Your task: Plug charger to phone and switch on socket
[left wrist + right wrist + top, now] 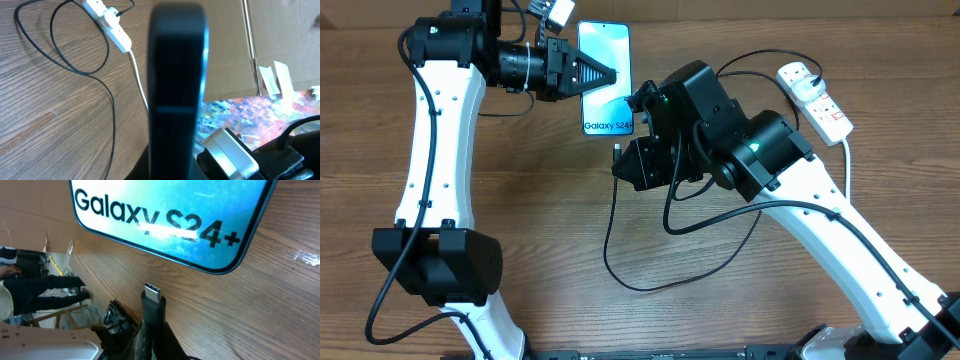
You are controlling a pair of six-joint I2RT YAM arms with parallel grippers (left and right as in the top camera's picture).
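One phone (608,105), one charger (152,302), one socket (817,100).

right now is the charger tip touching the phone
Apart. The right wrist view shows the charger tip stopping short of the phone, with a clear gap between it and the phone's bottom edge.

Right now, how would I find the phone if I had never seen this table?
Look at the far side of the wooden table. The phone is held up above it, in the tip of the left gripper, next to the black cable plug in the right gripper. It alone has a glowing blue screen reading Galaxy S24+.
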